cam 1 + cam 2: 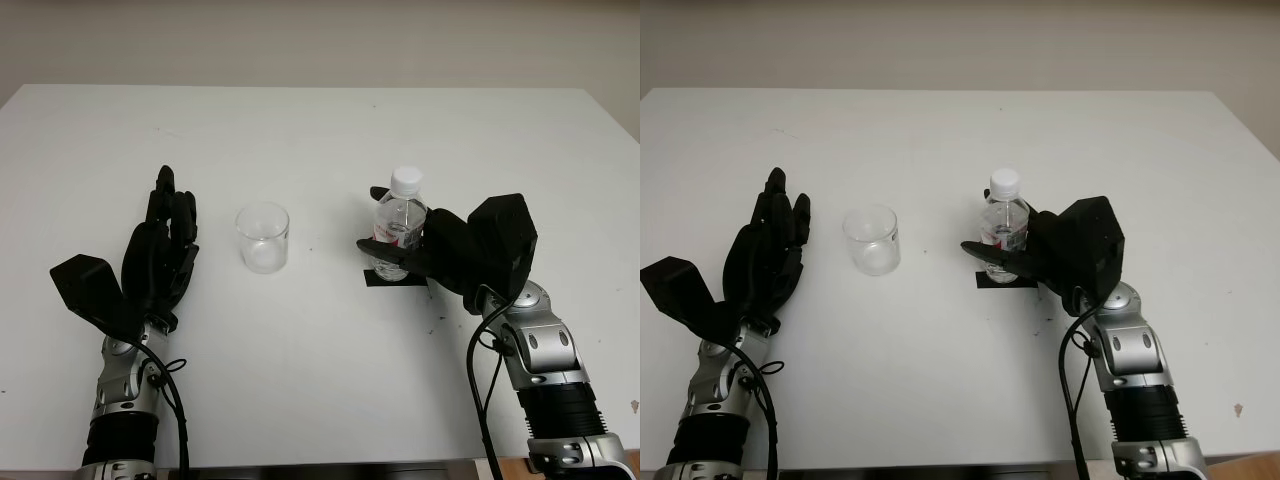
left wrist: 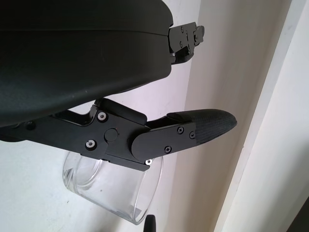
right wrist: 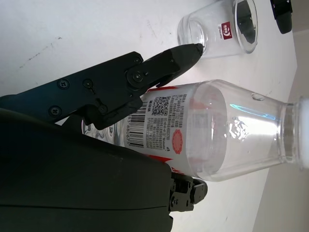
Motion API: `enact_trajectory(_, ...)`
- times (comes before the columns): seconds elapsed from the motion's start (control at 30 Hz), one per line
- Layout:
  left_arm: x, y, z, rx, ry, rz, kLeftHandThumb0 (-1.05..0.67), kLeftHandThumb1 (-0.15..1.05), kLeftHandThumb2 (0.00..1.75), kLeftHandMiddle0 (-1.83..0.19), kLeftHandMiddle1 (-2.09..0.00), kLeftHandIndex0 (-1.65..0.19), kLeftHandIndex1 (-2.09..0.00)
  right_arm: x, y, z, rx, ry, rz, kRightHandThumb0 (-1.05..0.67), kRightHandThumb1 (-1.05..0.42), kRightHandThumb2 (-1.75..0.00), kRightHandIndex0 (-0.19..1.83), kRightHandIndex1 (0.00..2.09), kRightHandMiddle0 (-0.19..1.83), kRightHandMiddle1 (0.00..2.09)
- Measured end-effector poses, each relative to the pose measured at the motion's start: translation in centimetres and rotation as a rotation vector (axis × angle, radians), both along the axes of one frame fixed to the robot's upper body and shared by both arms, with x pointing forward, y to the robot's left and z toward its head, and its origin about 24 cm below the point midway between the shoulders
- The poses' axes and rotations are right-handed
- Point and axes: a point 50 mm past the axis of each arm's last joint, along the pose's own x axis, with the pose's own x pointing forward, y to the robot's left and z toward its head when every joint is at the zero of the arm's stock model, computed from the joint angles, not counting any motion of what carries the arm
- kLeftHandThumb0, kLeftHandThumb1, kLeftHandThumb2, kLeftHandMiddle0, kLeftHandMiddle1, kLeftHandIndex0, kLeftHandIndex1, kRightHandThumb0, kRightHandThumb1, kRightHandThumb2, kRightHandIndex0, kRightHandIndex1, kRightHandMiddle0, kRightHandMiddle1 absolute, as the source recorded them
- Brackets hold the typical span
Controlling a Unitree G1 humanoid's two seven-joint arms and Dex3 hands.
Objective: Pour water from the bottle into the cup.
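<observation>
A clear plastic water bottle (image 1: 401, 225) with a white cap and red label stands upright on the white table (image 1: 320, 130), right of centre. My right hand (image 1: 372, 220) is opening around the bottle: its thumb crosses the front and its fingers reach round the back. In the right wrist view the bottle (image 3: 193, 130) lies against the palm, with one finger (image 3: 145, 72) across the label. An empty clear glass cup (image 1: 262, 238) stands upright to the left of the bottle, a short gap apart. My left hand (image 1: 168, 225) is open, left of the cup and apart from it.
A black tape mark (image 1: 375, 279) lies on the table under the bottle. The table's far edge meets a pale wall. The cup (image 2: 113, 193) shows just beyond my left hand's thumb in the left wrist view.
</observation>
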Motion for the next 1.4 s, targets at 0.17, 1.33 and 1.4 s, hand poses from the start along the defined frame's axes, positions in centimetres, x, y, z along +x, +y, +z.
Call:
enact_trajectory(0.17, 0.0, 0.0, 0.0, 0.001, 0.000, -0.001, -0.70, 1.05, 0.59, 0.12, -0.06, 0.15, -0.06, -0.1, -0.2, -0.1, 0.027, 0.014, 0.013, -0.72, -0.88, -0.05, -0.19, 0.00, -0.19, 0.00)
enact_trajectory(1.33, -0.2, 0.1, -0.3, -0.002, 0.014, -0.004, -0.70, 1.05, 0.57, 0.12, -0.05, 0.15, -0.05, -3.0, -0.6, -3.2, -0.077, -0.363, -0.079, -1.04, -0.93, -0.06, -0.19, 0.00, -0.19, 0.00)
enact_trajectory(1.4, -0.2, 0.1, -0.3, -0.002, 0.014, -0.004, -0.70, 1.05, 0.57, 0.12, -0.05, 0.15, -0.05, -3.0, -0.6, -3.2, -0.077, -0.363, -0.076, -1.02, -0.92, -0.06, -0.19, 0.00, -0.19, 0.00)
